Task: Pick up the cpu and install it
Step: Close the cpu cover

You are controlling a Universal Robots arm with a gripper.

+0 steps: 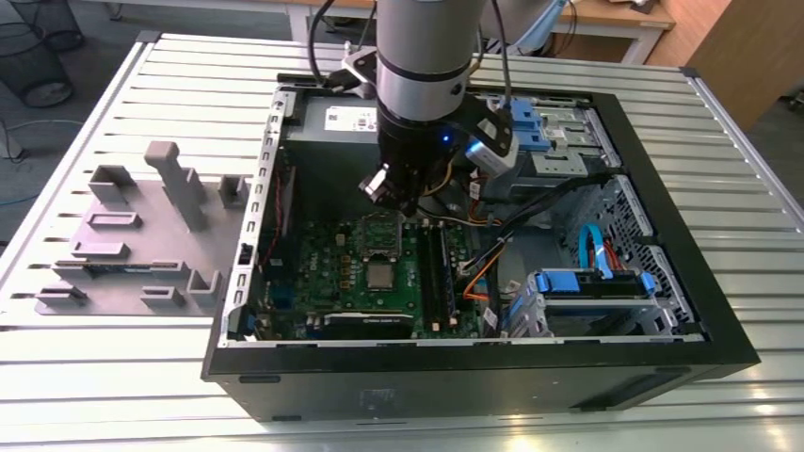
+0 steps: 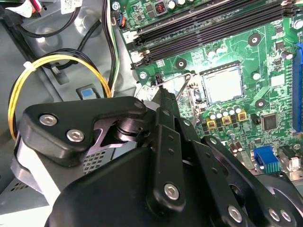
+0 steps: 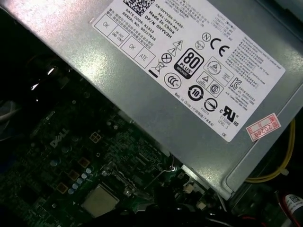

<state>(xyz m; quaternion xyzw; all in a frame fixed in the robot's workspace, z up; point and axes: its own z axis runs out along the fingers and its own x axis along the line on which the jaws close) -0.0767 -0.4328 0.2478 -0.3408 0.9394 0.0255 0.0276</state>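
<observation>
Since the cpu (image 1: 377, 275) lies flat and square inside its socket on the green motherboard (image 1: 329, 282), silver top up, it looks already set in place rather than carried. The dark socket frame (image 2: 176, 91) stands swung up beside it in the second wrist view, probably so the chip could drop in freely. The frame is not yet closed over it.

The gripper (image 1: 387, 193) hangs above the board with the cpu at its 6 o'clock in the exterior view, apart from it and not touching. The fingers are closed. I see nothing held between them.

The grey power supply (image 3: 156, 94) sits at 12 o'clock of the board, with a yellow cable (image 2: 47, 64) looped close to it. The black memory slots (image 2: 203, 28) run alongside the socket.

The open computer case (image 1: 703, 339) lies on its side on a ribbed metal table (image 1: 126, 377), which lets the arm reach straight down into it. At 9 o'clock of the case stand the lilac-grey holder blocks (image 1: 138, 235), likely there to present parts for picking. Beyond the table, at 10 o'clock, a wire basket (image 1: 38, 56) rests on the grey floor. Wooden furniture (image 1: 741, 47) stands at 2 o'clock.
</observation>
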